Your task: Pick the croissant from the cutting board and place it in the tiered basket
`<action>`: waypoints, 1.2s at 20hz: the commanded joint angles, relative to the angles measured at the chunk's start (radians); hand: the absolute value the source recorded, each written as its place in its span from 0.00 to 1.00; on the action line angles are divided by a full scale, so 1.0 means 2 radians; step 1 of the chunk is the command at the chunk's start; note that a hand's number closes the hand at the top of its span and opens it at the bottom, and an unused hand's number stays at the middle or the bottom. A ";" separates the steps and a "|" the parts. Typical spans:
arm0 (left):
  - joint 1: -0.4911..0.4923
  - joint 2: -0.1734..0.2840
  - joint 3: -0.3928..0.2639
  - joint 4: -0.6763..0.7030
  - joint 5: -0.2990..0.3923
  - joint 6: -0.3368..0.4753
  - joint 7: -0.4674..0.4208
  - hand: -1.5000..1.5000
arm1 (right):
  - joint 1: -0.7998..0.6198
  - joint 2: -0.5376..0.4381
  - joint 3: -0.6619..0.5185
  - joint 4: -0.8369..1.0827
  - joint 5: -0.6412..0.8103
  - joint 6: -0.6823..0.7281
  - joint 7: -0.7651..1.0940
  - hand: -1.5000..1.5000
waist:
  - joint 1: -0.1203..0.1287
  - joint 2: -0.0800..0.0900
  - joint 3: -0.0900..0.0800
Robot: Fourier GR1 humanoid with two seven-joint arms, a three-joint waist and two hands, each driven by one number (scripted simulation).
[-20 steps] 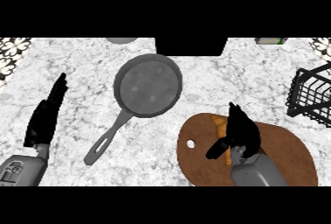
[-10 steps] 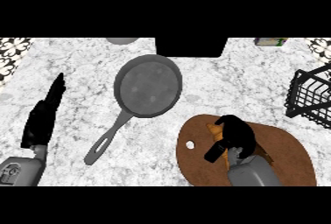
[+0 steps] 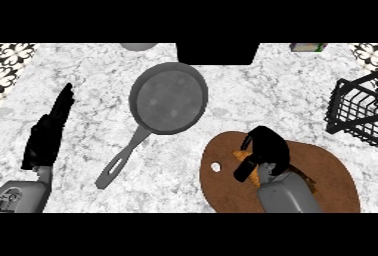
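- Brown cutting board [image 3: 325, 172] sits at my lower right, and my right hand [image 3: 264, 150] is curled down over the croissant [image 3: 244, 157] on it, fingers clenched round the pastry so I can lift it
- Only an orange sliver of croissant shows, under the palm and thumb
- I judge the tiered basket [image 3: 354, 112] lies well apart, up right
- My left hand [image 3: 50, 132] rests open, fingers straight, beside the frying pan [image 3: 166, 105]

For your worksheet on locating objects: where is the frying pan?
In the head view, the frying pan lies centre-left on the counter, between the left hand and the cutting board.
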 commanded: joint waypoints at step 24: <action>0.006 -0.026 0.023 0.042 -0.017 -0.014 -0.039 0.50 | -0.259 -0.049 -0.105 -0.036 0.212 -0.153 0.047 1.00 | -0.002 0.002 0.002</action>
